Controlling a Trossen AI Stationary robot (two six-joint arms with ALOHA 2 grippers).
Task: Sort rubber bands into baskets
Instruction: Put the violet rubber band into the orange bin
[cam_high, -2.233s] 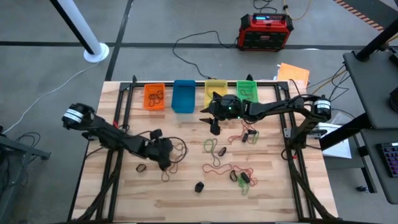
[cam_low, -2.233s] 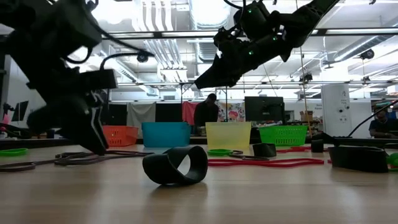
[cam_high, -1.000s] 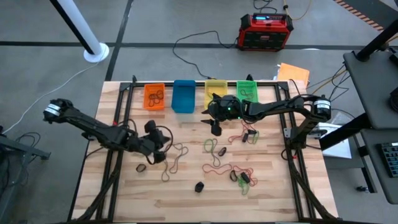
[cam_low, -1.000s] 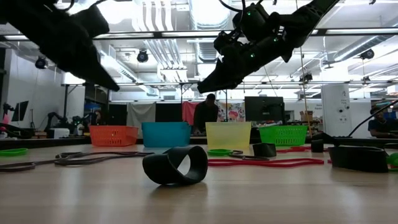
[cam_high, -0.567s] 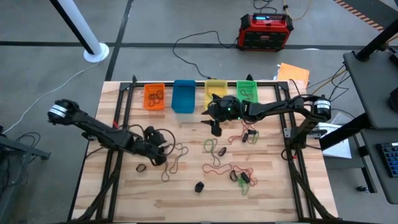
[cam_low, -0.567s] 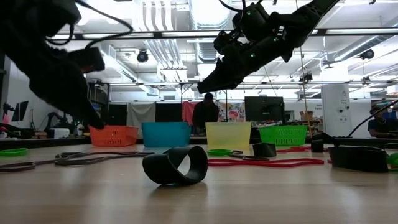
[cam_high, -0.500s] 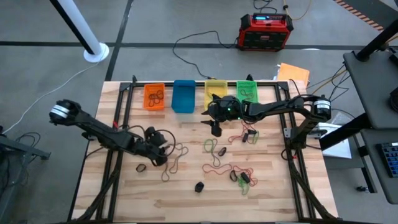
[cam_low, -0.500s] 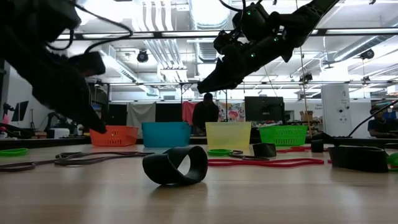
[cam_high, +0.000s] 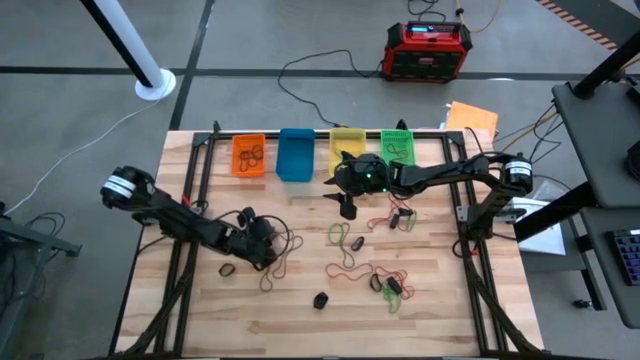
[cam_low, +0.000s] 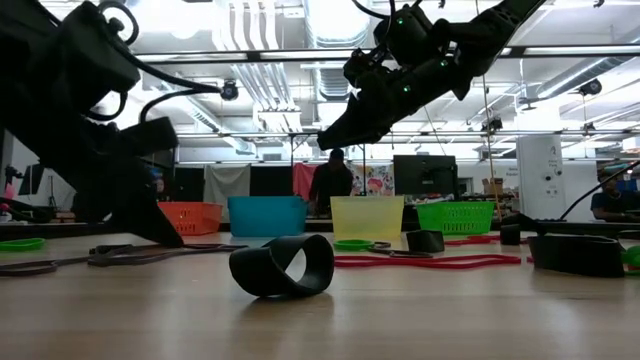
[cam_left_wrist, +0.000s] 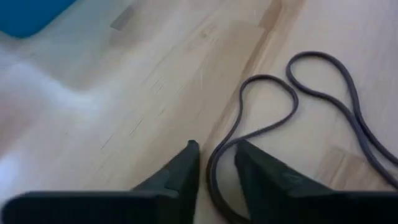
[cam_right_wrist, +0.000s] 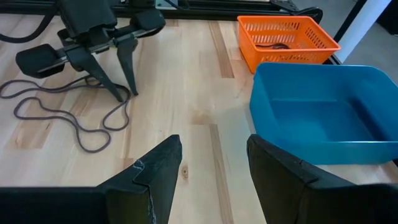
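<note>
Four baskets stand along the far edge: orange (cam_high: 248, 155), blue (cam_high: 295, 155), yellow (cam_high: 347, 147) and green (cam_high: 397, 145). A long brown rubber band (cam_high: 285, 250) lies looped on the table's left middle. My left gripper (cam_high: 268, 250) is low over it and closing. Its fingers (cam_left_wrist: 186, 168) stand on either side of one strand (cam_left_wrist: 214, 171); the right wrist view shows the same gripper (cam_right_wrist: 124, 94). Green (cam_high: 345, 238), red (cam_high: 350, 270) and black (cam_high: 320, 299) bands lie scattered to the right. My right gripper (cam_right_wrist: 211, 162) hangs open and empty near the yellow basket.
A wide black band (cam_low: 282, 265) stands on edge near the front. A small black band (cam_high: 228, 270) lies left of the brown one. A red-black box (cam_high: 428, 50) and cables sit on the floor beyond the far edge. A person (cam_low: 335, 180) stands in the room behind.
My left gripper has come down toward the table a little, over the brown rubber band. The band has not moved.
</note>
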